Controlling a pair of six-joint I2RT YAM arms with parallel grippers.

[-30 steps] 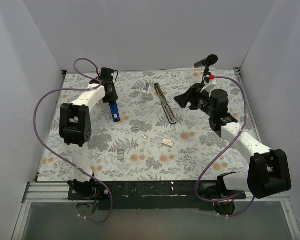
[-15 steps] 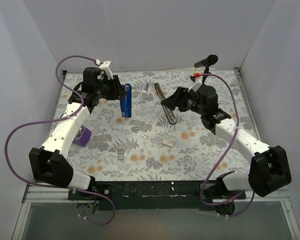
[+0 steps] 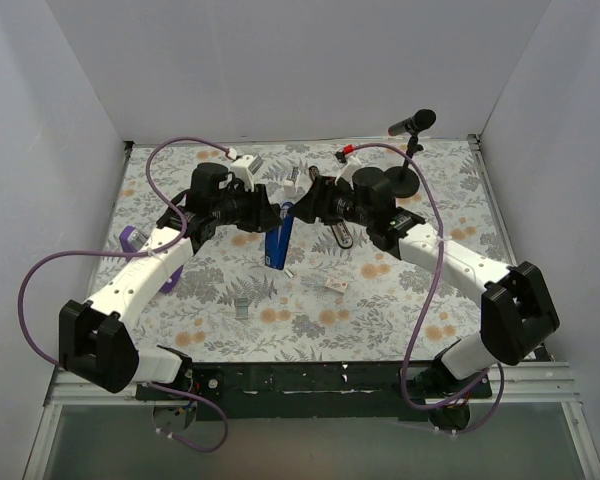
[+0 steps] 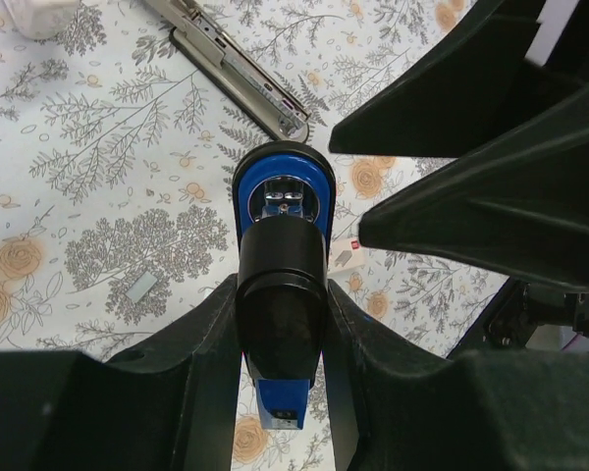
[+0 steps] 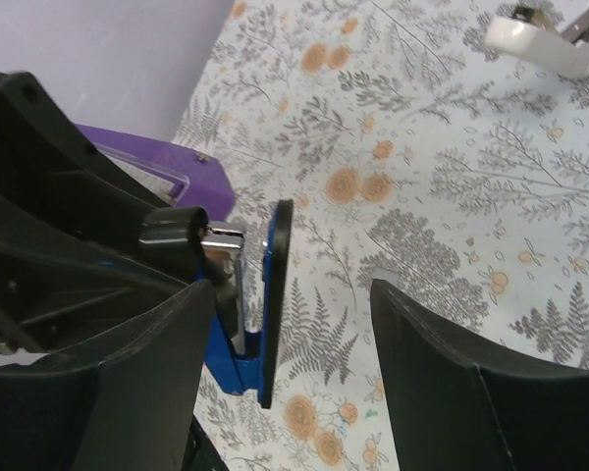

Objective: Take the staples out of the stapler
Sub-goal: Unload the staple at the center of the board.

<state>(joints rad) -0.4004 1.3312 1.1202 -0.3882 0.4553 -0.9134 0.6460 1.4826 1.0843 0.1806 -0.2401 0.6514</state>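
My left gripper (image 3: 267, 216) is shut on the blue-and-black stapler (image 3: 277, 245) and holds it above the middle of the table, nose down. In the left wrist view the stapler (image 4: 280, 294) sits tight between my fingers. My right gripper (image 3: 300, 212) is open beside it. In the right wrist view the stapler's blue base plate (image 5: 275, 294) stands between my spread fingers, near the left one (image 5: 128, 363), not touching. Loose staples (image 3: 242, 308) lie on the cloth, and one shows in the left wrist view (image 4: 140, 287).
A long slim metal channel on a dark strip (image 3: 342, 237) lies under my right arm and also shows in the left wrist view (image 4: 240, 69). A purple stapler (image 3: 130, 240) lies at the left. A small white piece (image 3: 335, 285) and a white block (image 3: 293, 178) lie nearby.
My left arm has swung the blue stapler from left of the middle to the middle of the table. My right gripper has moved left to beside it.
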